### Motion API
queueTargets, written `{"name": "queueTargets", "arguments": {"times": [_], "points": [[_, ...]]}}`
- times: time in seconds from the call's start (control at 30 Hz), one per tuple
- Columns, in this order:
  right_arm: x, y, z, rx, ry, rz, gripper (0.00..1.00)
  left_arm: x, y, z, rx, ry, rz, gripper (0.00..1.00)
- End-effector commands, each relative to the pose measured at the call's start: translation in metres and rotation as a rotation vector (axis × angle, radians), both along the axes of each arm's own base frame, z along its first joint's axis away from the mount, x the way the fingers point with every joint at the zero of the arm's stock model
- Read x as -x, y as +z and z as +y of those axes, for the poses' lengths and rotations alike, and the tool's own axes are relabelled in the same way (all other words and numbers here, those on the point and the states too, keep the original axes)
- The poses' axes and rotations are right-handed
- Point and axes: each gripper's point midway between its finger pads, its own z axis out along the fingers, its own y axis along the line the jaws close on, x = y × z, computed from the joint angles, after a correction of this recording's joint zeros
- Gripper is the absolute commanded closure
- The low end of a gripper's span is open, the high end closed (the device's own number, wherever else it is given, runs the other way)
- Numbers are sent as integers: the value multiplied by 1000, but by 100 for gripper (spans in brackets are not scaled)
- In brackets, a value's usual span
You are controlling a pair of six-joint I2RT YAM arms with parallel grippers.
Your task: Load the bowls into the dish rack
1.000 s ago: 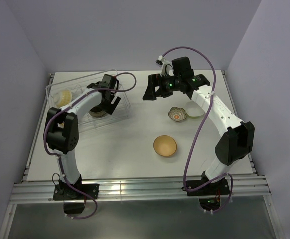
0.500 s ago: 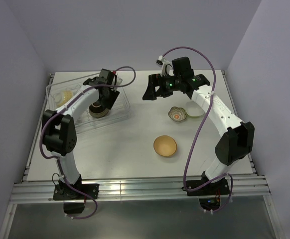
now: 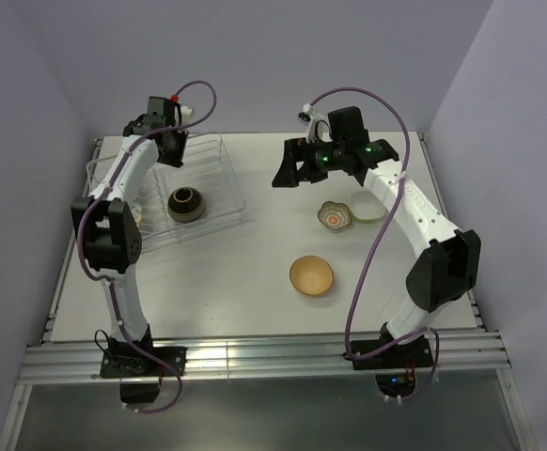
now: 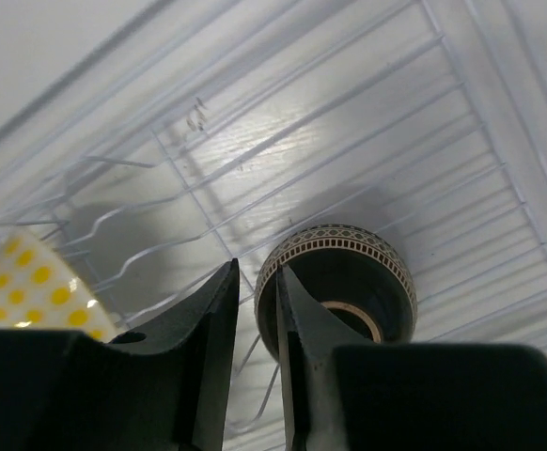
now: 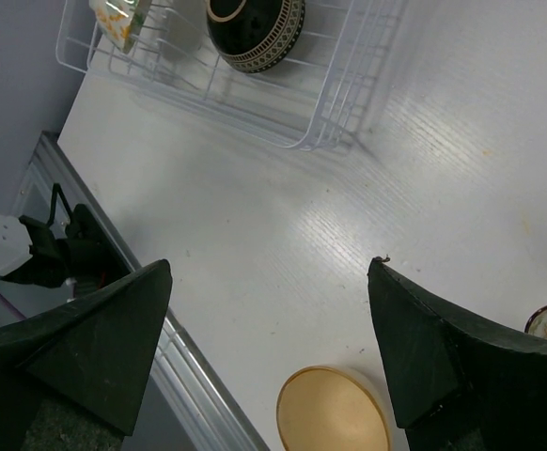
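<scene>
The dish rack point(image 3: 228, 184) stands at the back left. A dark brown bowl point(image 3: 186, 203) with a patterned rim rests in it, also seen in the left wrist view point(image 4: 349, 282) and the right wrist view point(image 5: 255, 28). A white bowl with yellow polka dots sits in the rack beside it. My left gripper point(image 3: 168, 148) point(image 4: 255, 268) hovers over the rack's rear, jaws nearly together with nothing between them. My right gripper point(image 3: 290, 174) point(image 5: 270, 264) hangs wide open above mid-table. On the table lie a tan-orange bowl point(image 3: 311, 275), a scalloped patterned bowl point(image 3: 334, 215) and a lime-green bowl point(image 3: 367, 207).
The rack's raised wire walls point(image 5: 339, 103) stand between the two arms. Purple walls close in the back and both sides. A metal rail point(image 3: 255, 355) runs along the near edge, where both arm bases are bolted. The right arm's cable loops over the lime-green bowl.
The left gripper has risen off the dark brown bowl and drawn back to the rack's rear, its jaws closing. The bowl stays in the rack. The right arm has barely moved.
</scene>
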Motion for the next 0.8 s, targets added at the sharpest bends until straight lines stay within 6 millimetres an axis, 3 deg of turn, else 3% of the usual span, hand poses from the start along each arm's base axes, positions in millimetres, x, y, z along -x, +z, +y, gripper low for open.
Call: {"name": "queueTargets", "arguments": {"times": [0.0, 0.2, 0.43, 0.6, 0.77], "points": [[8, 19, -8, -20, 7, -54, 9, -1, -25, -8, 21, -42, 56, 72], [7, 15, -12, -14, 3, -50, 9, 16, -61, -5, 5, -64, 162, 73], [3, 15, -11, -18, 4, -44, 9, 45, -78, -10, 38, -89, 239, 74], [2, 16, -10, -24, 3, -40, 9, 49, -62, -24, 120, -120, 216, 71], [3, 16, -11, -21, 5, -45, 9, 39, -16, -30, 151, -157, 108, 61]]}}
